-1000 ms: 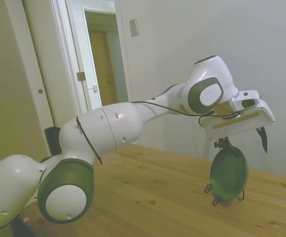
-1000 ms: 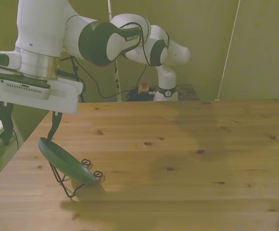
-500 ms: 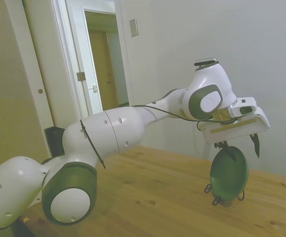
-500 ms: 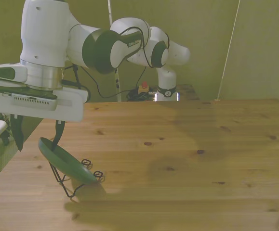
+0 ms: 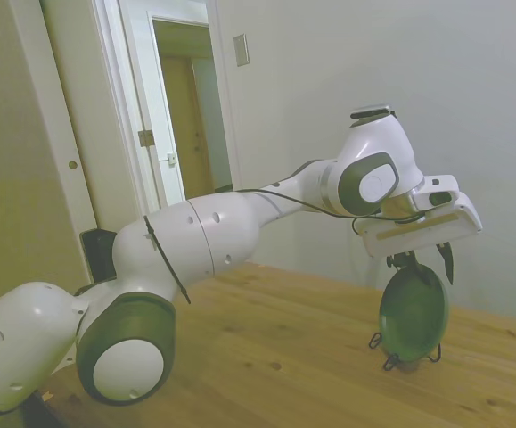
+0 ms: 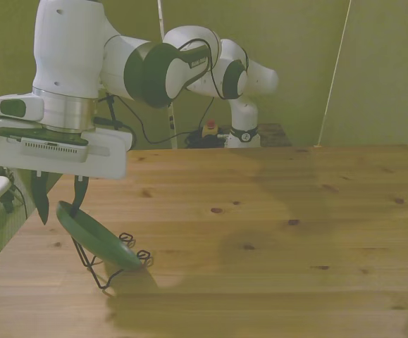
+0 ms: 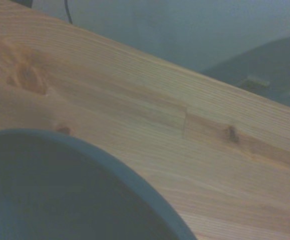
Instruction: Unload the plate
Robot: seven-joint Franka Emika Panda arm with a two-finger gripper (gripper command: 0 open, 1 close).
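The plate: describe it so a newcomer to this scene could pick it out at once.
Start at the wooden table and go to its corner at the front view's left, under the end effector. There the plate leans tilted in a thin black wire stand. It is the only round, dark green thing on the table; the stand is just bent wire.

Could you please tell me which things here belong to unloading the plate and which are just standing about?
Part of the job:
plate, leaning in its stand
wire stand holding it
gripper, open, its fingers either side of the plate's top rim

Just there:
table
door in the background
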